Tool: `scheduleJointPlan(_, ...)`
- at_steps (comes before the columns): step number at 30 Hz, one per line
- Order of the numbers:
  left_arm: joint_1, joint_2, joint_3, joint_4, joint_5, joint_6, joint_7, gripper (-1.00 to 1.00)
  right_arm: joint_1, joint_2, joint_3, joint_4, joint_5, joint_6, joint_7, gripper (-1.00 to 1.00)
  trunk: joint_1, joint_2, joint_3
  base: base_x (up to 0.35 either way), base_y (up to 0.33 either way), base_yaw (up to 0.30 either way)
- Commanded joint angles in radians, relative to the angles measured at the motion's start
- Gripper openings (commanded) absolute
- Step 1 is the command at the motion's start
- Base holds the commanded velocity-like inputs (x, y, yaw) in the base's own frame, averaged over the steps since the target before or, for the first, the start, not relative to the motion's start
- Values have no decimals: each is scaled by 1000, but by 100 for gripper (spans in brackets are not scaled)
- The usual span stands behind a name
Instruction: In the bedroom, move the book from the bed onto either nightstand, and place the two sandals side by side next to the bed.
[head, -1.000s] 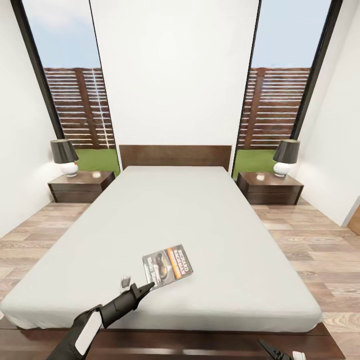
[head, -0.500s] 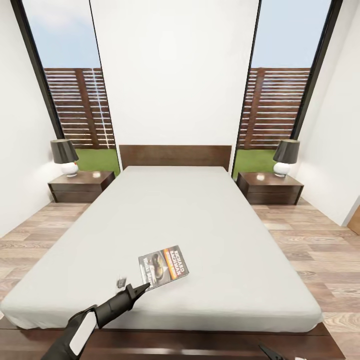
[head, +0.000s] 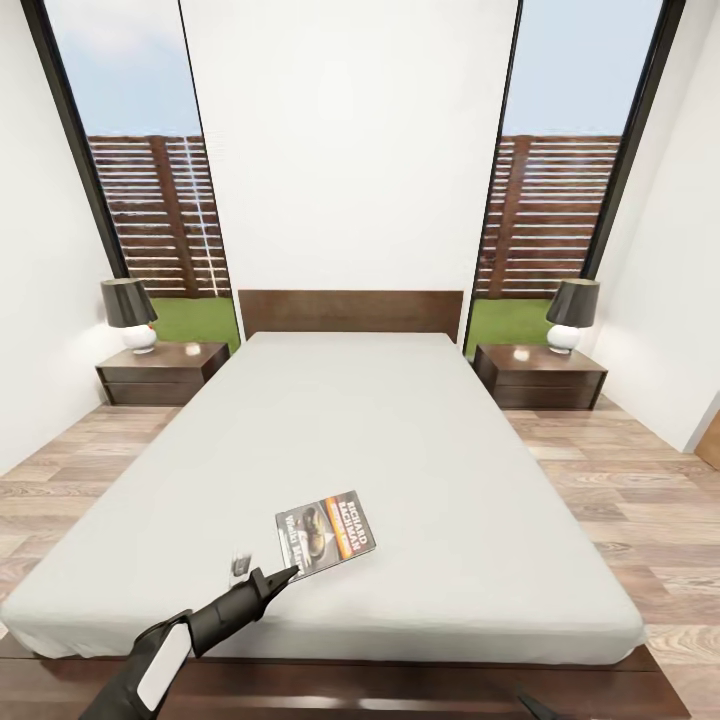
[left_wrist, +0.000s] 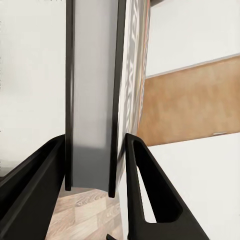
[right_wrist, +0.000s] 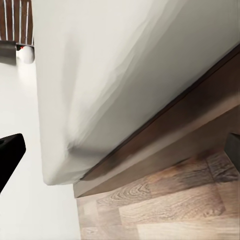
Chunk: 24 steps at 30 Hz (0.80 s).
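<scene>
Nudged leftward, book (head: 325, 533) sits between left tool's fingers.

Black arm (head: 190, 630), white panel

— What sort of room is it?

— White walls (head: 350, 150), with a wood-plank floor (head: 620, 500) in mixed pale browns. Two tall dark-framed windows (head: 140, 160) flank the middle wall panel.

— And outside?

— A slatted wooden fence (head: 550, 215), a strip of grass (head: 195, 320) below it and blue sky above (daylight, bright and even).

— Any lighting indoors?

— A dark-shaded, white-based lamp (head: 127, 312) at the left and its twin (head: 571, 314) at the right. A corner of something tan-brown (head: 711, 440) shows by the right wall.
</scene>
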Motion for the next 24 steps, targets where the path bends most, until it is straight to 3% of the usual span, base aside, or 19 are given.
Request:
scheduleJointPlan(1,-1,0,1,0,5,7,-1,-100,-1,0,-1,3,-5,10,5,100,0,-1,-1,0,25,0)
scheduleJointPlan(24,-1,2,1,0,6,7,-1,-100,3,0,-2,3,-6,13,5,100,0,-1,-1,-10,22,0)
